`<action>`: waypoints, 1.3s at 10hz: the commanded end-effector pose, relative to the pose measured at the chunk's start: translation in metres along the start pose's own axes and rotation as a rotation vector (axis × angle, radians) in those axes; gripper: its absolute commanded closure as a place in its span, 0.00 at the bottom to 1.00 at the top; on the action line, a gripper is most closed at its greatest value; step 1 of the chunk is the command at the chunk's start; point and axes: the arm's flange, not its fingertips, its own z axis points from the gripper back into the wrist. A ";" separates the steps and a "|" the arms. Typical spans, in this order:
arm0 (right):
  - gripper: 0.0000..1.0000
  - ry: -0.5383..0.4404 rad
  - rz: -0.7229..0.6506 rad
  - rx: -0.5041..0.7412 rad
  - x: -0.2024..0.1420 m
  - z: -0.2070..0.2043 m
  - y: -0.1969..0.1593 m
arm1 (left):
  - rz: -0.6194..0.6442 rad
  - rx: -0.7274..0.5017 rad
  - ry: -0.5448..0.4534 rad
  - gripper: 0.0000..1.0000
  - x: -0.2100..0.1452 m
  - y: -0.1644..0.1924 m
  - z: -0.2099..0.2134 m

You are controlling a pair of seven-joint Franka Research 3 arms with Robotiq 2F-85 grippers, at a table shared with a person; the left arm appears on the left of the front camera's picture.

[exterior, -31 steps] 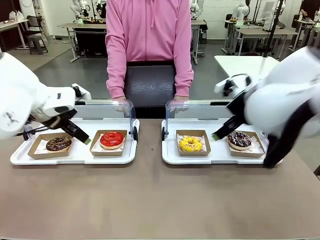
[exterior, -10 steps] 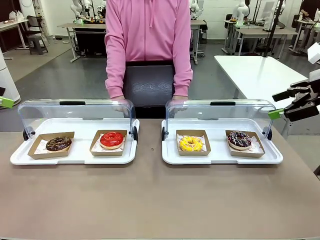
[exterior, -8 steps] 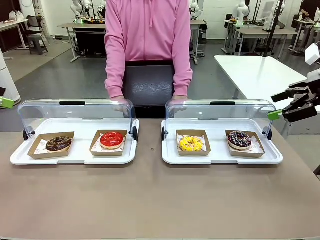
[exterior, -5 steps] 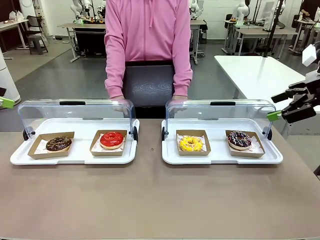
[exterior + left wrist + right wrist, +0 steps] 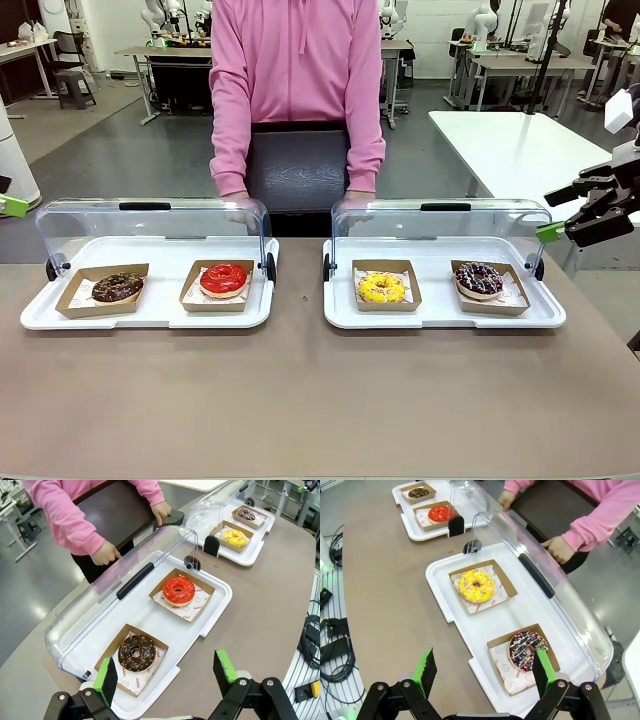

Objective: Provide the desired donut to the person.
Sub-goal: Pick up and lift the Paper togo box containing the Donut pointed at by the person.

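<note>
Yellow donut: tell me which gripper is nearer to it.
Right. The right gripper hovers past the outer end of the tray holding the yellow donut; the left gripper is off the far left, beyond the other tray.

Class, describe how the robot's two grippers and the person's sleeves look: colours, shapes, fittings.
Both the left gripper and the right gripper have two black linked fingers with silver pivot bolts, each tipped with a flat green pad. The person wears a pink sweatshirt with long sleeves gathered at the cuffs.
</note>
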 end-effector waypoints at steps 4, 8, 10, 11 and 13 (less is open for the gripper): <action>0.00 -0.018 -0.002 0.009 0.000 -0.001 -0.001 | -0.004 -0.006 -0.009 0.00 0.001 0.000 0.000; 0.00 -0.018 -0.002 0.009 0.000 -0.001 -0.001 | -0.004 -0.006 -0.009 0.00 0.001 0.000 0.000; 0.00 -0.018 -0.002 0.009 0.000 -0.001 -0.001 | -0.004 -0.006 -0.009 0.00 0.001 0.000 0.000; 0.00 -0.018 -0.002 0.009 0.000 -0.001 -0.001 | -0.004 -0.006 -0.009 0.00 0.001 0.000 0.000; 0.00 -0.018 -0.002 0.009 0.000 -0.001 -0.001 | -0.004 -0.006 -0.009 0.00 0.001 0.000 0.000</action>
